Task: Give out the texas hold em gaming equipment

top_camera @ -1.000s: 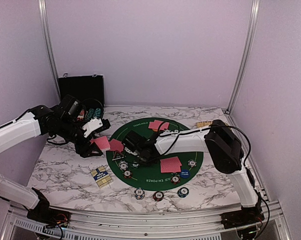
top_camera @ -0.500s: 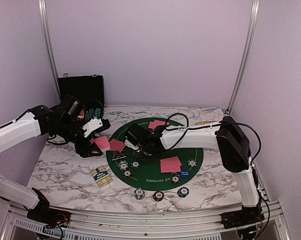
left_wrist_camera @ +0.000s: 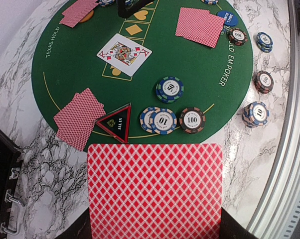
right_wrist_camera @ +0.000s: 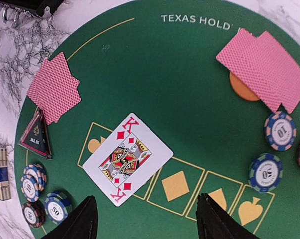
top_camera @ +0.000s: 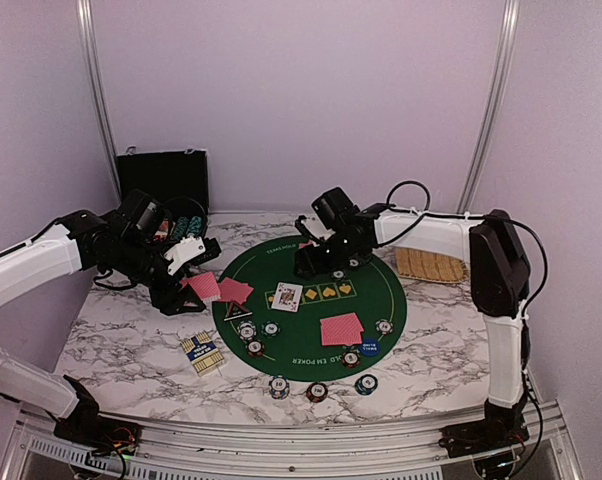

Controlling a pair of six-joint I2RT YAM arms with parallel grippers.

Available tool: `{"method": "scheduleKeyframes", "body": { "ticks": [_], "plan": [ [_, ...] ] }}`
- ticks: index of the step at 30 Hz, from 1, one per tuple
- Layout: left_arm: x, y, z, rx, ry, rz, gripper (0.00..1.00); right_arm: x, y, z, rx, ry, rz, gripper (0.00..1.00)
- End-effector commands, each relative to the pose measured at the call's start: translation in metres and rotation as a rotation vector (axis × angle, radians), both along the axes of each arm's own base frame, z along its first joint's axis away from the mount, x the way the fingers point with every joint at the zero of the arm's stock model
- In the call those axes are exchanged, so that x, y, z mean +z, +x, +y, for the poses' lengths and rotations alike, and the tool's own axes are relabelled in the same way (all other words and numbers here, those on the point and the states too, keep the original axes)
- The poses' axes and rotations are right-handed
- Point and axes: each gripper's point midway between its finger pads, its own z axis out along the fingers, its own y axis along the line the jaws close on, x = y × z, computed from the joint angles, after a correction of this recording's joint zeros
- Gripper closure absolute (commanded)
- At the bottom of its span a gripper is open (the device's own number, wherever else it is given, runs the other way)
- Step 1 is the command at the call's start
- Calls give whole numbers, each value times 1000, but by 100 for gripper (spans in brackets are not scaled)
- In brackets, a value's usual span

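Now, right hand (right_wrist_camera: 149, 219) open and empty above the face-up king-of-diamonds card (right_wrist_camera: 127, 159); left hand (left_wrist_camera: 155, 233) grips a deck of red-backed playing cards (left_wrist_camera: 155, 189), the next one probably best laid flat at the king's three o'clock.

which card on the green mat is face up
The king of diamonds, lying across the yellow suit boxes near the middle of the green mat. The other cards on it show only their red patterned backs.
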Motion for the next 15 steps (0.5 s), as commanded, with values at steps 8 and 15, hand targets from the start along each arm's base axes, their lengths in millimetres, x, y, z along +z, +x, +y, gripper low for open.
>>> {"method": "scheduleKeyframes", "body": {
  "ticks": [8,15],
  "plan": [
    [10,0,-2,-5,-30,-19,100,-21,-23,23,-42,248,274,31],
    [10,-1,-1,-7,-30,-20,100,-40,-23,22,-70,239,319,31]
  ]
}}
